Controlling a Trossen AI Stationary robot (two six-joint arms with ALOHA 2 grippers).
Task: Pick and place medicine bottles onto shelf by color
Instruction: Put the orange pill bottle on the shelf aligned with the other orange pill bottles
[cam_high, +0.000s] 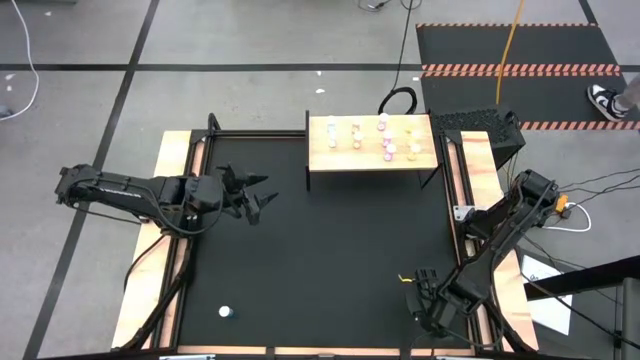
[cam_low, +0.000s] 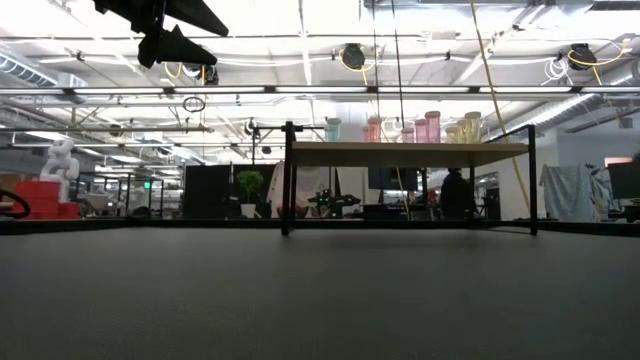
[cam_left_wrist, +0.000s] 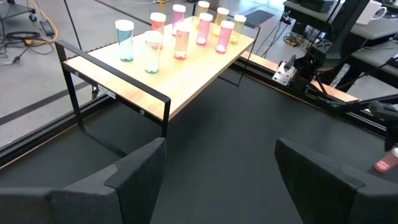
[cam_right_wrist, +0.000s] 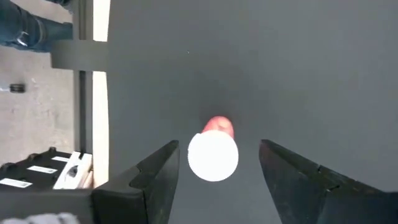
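High view: shelf (cam_high: 322, 160) at far edge of black surface (cam_high: 330, 260), ten bottles upright on it. Right pincer (cam_right_wrist: 217, 163) released, straddling upright pink bottle (cam_right_wrist: 213, 154), axis vertical, cap up. Left pincer (cam_high: 262, 198) released, empty, above surface. One bottle (cam_high: 225, 312) at near left.

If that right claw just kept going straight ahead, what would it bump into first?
Probably the pink bottle standing between the open right gripper's fingers; its white cap faces the wrist camera. Below it lies the black table.
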